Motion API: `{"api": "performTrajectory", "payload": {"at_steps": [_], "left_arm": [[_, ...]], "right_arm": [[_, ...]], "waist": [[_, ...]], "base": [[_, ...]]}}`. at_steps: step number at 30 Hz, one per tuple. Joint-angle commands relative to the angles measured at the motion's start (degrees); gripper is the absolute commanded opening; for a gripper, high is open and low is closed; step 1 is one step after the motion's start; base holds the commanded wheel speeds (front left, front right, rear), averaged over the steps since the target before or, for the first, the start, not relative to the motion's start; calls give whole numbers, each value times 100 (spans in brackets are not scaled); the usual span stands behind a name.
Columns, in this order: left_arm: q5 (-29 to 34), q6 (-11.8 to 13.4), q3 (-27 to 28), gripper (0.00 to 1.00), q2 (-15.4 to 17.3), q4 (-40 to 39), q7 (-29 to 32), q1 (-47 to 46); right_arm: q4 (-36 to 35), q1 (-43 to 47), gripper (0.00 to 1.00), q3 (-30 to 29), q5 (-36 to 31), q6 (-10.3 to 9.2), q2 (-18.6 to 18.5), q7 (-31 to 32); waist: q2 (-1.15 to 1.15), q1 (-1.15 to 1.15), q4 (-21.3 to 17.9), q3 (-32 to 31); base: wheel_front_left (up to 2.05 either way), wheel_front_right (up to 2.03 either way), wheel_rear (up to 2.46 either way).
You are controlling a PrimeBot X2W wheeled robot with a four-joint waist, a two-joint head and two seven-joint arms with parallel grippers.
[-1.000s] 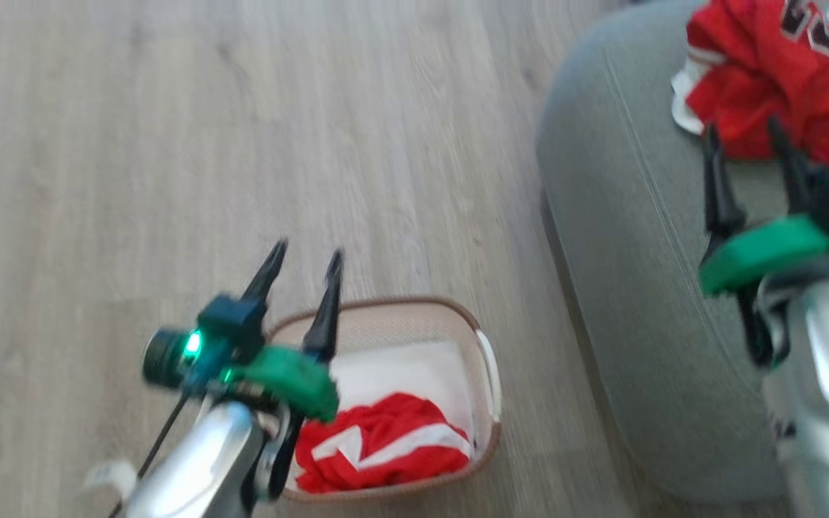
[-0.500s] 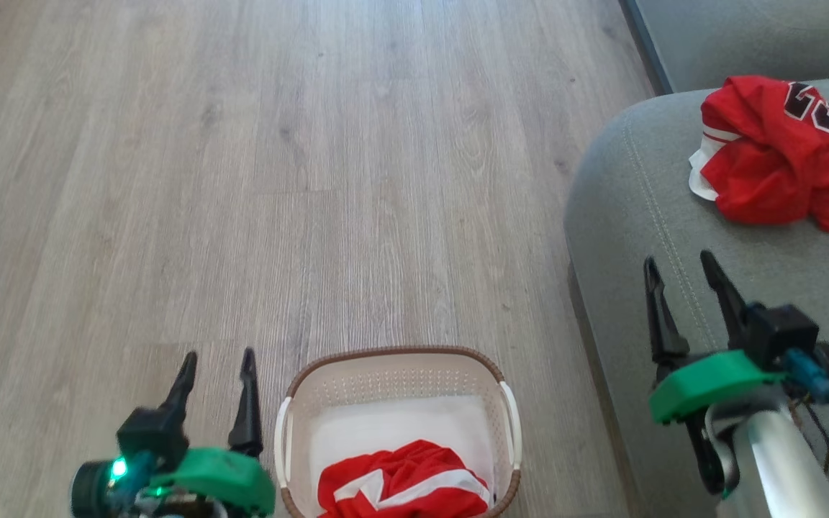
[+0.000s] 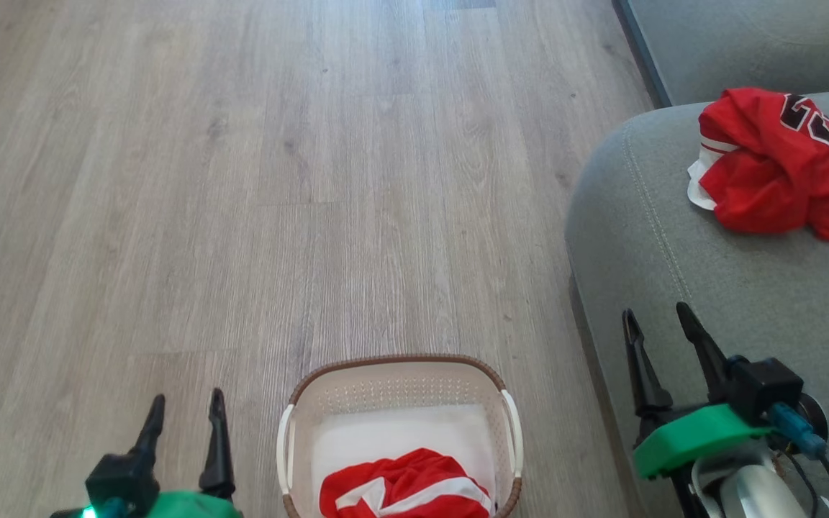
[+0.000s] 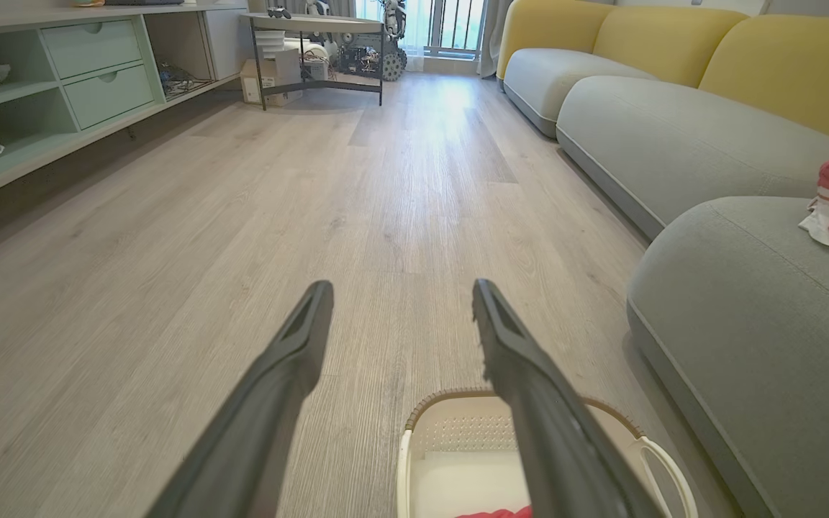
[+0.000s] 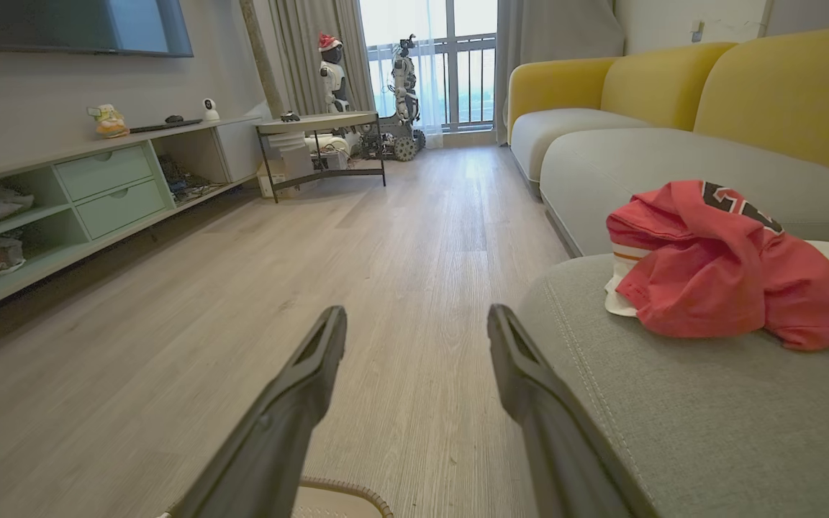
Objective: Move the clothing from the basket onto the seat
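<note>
Left gripper (image 3: 188, 396) and right gripper (image 3: 654, 311) both gape wide and empty, so we judge we are between loads: one red jersey (image 3: 774, 165) lies on the seat (image 3: 673, 273), one striped red piece (image 3: 404, 491) sits in the one basket (image 3: 393, 359) on the floor (image 3: 242, 180). Next we must reach down and pinch that piece

You have a pale wooden floor (image 3: 242, 180) in front of you, and on it stands the white basket (image 3: 394, 358) with a brown rim, near the edge of the grey-green seat (image 3: 673, 252). On the seat, well back from its rounded corner, you see a crumpled red jersey (image 3: 774, 165) with black-and-white lettering, lying partly on something white.
</note>
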Motion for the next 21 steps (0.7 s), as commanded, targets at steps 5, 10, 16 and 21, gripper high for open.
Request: {"api": "performTrajectory", "payload": {"at_steps": [5,10,16,21], "left_arm": [[180,-179,402,100,-113,-120,-70,-181],[311,-318,522,100,-237,-63,-70,-175],[426,-470,650,100,-347,15,-70,-179],[517,-563,755,100,-428,56,-70,-178]], "right_arm": [[-276,-126,100,206,79,-2,30,-53],[-272,-139,100,241,113,-2,30,-53],[-262,-144,100,252,133,-2,30,-53],[-252,-151,100,241,126,-2,30,-53]], "waist": [[0,1,18,2],[0,1,31,4],[0,1,52,13],[0,1,51,21]], "base": [[0,0,0],[0,0,0],[0,0,0],[0,0,0]]}}
